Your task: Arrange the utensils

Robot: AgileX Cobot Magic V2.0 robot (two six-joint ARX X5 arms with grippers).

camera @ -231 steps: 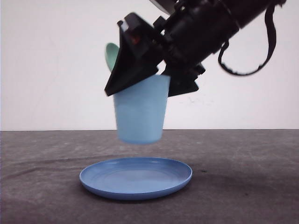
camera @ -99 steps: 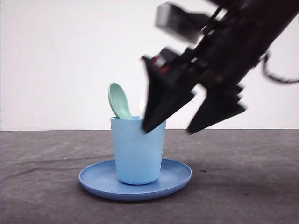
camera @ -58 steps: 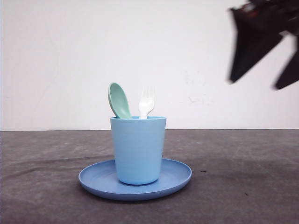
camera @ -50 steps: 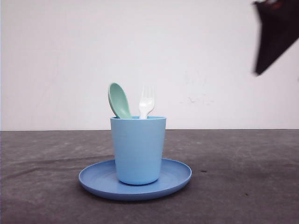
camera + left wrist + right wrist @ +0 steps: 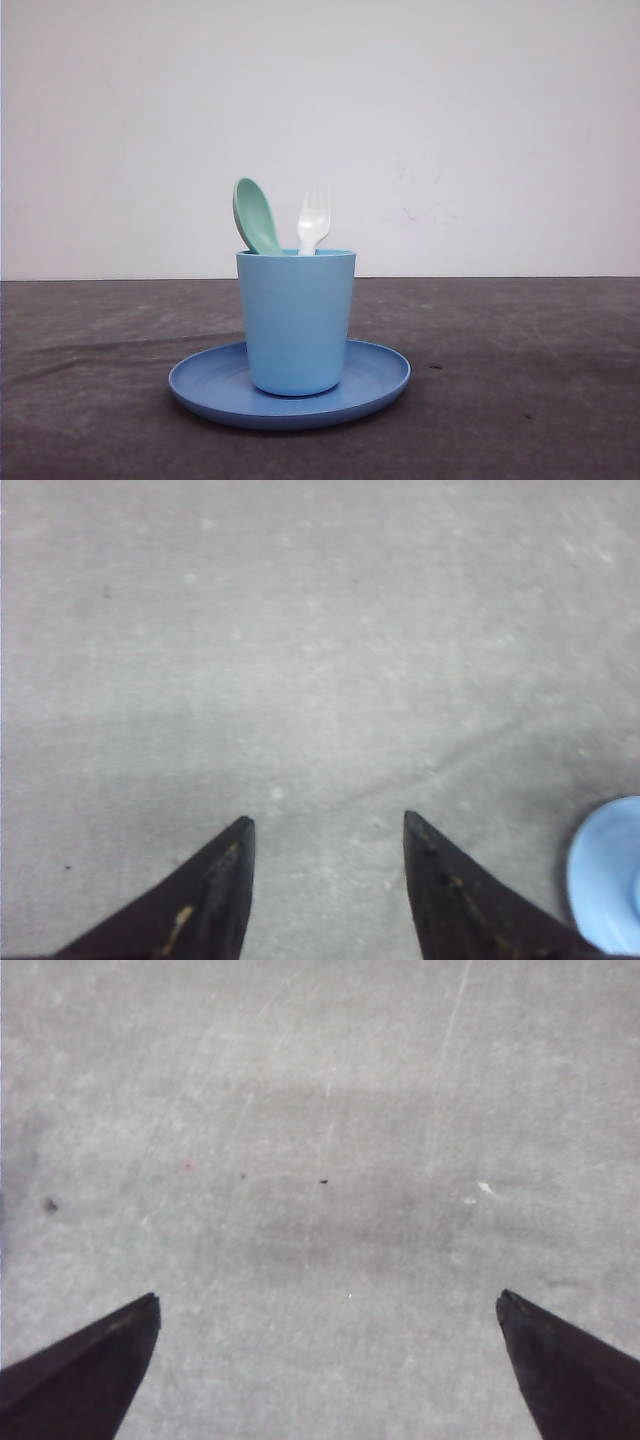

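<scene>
Mint-green spoon [image 5: 256, 216] and white fork [image 5: 313, 221] stand upright in the light blue cup [image 5: 296, 320], at centre of the front frame, on the blue plate [image 5: 380, 375]. Left gripper [image 5: 328, 825] and right gripper [image 5: 328, 1300] hang released, jaws apart, over bare grey table [image 5: 520, 380].
</scene>
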